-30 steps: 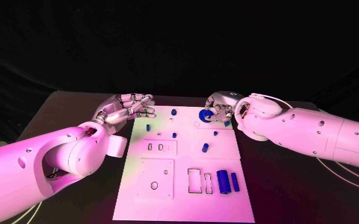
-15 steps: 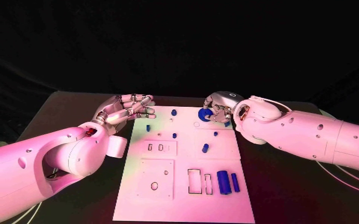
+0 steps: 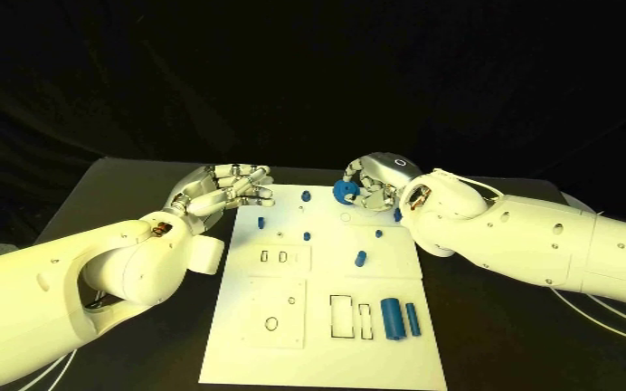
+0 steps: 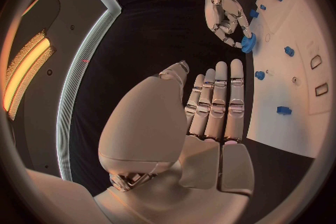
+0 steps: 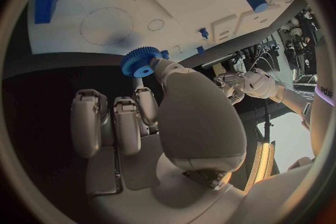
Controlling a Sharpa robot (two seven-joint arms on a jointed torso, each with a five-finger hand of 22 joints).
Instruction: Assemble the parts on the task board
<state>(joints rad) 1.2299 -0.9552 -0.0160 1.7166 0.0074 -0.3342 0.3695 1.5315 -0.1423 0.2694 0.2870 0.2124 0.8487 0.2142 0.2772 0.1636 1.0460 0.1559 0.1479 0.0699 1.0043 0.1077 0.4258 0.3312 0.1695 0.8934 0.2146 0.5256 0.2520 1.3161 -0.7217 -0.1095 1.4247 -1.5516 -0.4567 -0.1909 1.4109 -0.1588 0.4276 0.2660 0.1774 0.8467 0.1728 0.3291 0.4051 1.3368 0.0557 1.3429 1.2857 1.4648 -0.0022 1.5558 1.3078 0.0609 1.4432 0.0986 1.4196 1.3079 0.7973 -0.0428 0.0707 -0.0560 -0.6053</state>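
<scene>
right hand pinches small blue toothed gear, half-hidden in head view | left hand empty, fingers spread beside white task board

Light falls from above onto the white board and the pale arms, which show bright against a dim black table and a dark backdrop. Soft shadows lie under the arms. Both wrist views bend straight edges into curves near the rim. A glowing strip flares orange.
</scene>
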